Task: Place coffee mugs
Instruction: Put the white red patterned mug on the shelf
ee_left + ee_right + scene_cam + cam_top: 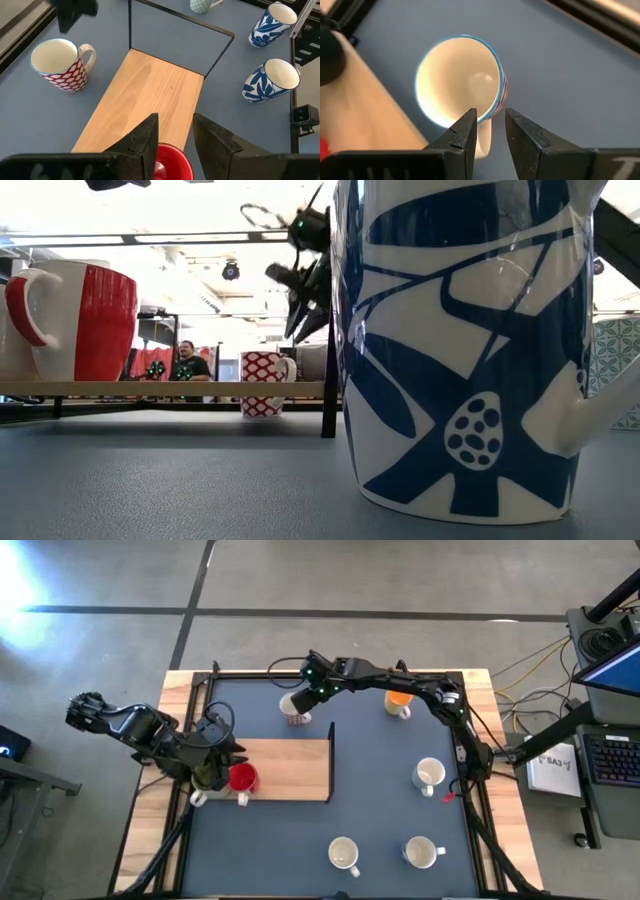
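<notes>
High view: I see the table (380, 820), then the wood shelf (295, 765) w/ red mug (243, 778). Red-patterned mug (296, 712) sits upright just behind the shelf, right gripper (318, 690) above it, jaws parted. Left gripper (215, 755) over the red mug, jaws released.

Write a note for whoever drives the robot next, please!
Left tool: open, above the red mug, which stands on the wooden shelf.
Right tool: open, above the red-patterned mug, which stands upright on the blue mat behind the shelf.
Nothing is held.
Also on the mat: the orange mug at the back and three pale mugs toward the front right.
Done: red mug on the shelf.
Left: probably the mugs on the mat.
</notes>
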{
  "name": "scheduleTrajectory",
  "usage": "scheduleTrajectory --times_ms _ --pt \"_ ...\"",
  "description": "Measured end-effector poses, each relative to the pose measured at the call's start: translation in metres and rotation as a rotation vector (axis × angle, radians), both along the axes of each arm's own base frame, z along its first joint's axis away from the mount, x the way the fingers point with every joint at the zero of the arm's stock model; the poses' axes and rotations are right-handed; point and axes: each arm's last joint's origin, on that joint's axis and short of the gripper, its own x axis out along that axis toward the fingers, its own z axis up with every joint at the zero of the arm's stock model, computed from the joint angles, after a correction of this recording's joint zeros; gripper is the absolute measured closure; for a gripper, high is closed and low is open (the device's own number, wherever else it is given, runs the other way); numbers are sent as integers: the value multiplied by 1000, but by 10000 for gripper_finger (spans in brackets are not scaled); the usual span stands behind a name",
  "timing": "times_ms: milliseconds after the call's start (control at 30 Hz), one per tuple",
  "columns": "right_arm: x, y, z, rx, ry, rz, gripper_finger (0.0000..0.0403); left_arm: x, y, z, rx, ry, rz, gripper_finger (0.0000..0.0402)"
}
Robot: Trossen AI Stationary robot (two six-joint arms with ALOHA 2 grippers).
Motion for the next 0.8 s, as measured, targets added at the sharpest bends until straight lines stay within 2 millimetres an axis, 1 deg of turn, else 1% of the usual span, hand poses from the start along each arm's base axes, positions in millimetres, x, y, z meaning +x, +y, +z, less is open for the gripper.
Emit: scheduleTrajectory --times_ms 200,300,367,533,667,800 --pt "-26 11 39 -83 -18 41 320 0 0 0 -3 -2 6 298" --pt "-44 21 47 -149 29 7 321 0 1 0 -12 -11 43 298" --pt "-60 30 48 -170 59 -22 319 0 2 0 -19 -17 63 298" --pt "-103 58 38 -159 70 -71 314 1 4 0 -23 -18 86 298" --pt "-133 81 32 -180 -35 -53 317 2 10 0 -23 -19 120 298" --pt "-160 101 26 -203 -146 -24 322 5 19 0 -22 -20 184 298"
